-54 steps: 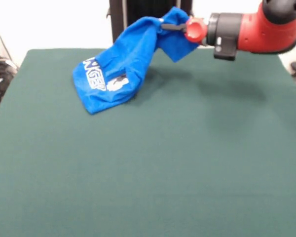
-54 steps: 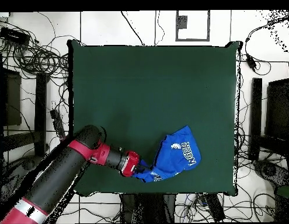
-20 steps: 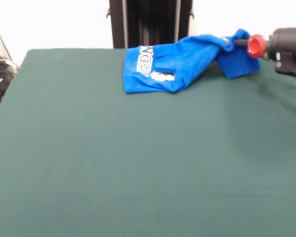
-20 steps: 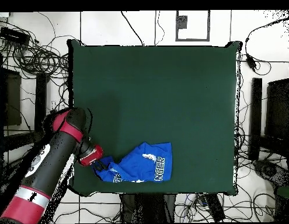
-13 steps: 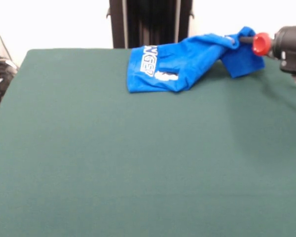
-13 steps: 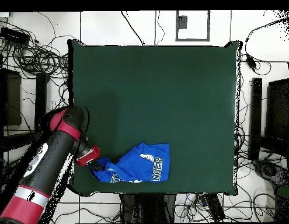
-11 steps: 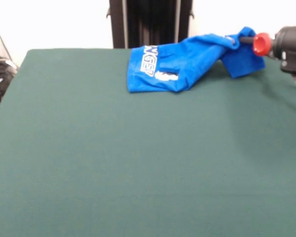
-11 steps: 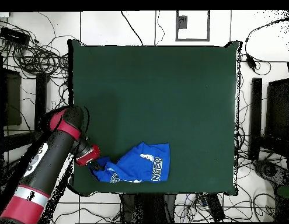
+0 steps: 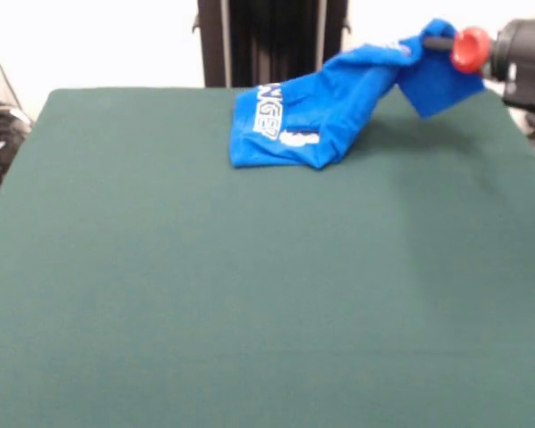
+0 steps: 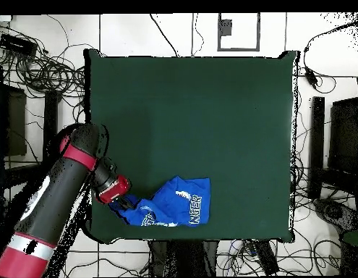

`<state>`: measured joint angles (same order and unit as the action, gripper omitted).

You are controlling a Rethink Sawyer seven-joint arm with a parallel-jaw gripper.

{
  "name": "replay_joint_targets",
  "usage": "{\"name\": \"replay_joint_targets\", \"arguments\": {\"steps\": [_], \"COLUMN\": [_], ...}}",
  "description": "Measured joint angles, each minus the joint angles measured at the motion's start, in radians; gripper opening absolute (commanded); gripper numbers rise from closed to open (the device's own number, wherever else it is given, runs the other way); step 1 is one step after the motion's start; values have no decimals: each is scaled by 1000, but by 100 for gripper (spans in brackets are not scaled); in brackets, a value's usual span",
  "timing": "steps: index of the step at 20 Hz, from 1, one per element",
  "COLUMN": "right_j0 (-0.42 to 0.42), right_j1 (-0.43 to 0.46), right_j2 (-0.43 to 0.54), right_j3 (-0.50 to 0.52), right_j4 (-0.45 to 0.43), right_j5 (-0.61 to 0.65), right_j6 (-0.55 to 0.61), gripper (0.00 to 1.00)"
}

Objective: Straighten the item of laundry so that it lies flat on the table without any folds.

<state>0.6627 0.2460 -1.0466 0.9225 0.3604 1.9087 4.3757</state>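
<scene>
- The gripper (image 9: 428, 43) has its jaws clenched on one end of the blue garment (image 9: 321, 111), lifted off the green surface (image 9: 250, 294).
- The rest lies bunched by the surface's edge nearest the robot.
- Best bet — pull steadily so folds drag out, keeping cloth on the surface.
- White lettering shows — roughly "NGER", partly hidden.

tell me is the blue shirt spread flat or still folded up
Folded, not flat. The blue shirt is bunched, one end lifted off the table in the hand, the lettered end resting on the cloth.
</scene>
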Motion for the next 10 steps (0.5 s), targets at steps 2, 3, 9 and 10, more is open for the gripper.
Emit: {"name": "replay_joint_targets", "arguments": {"steps": [2,3,9,10], "right_j0": [-16,-28,-155,-192], "right_j1": [-14,-25,-116,-140], "right_j2": [-20,-32,-92,-98], "right_j3": [-12,-22,-145,-186], "right_j4": [-37,-63,-240,-277], "right_j5": [13,19,27,27], "right_j6": [0,0,-29,-52], "gripper": [0,0,0,0]}}
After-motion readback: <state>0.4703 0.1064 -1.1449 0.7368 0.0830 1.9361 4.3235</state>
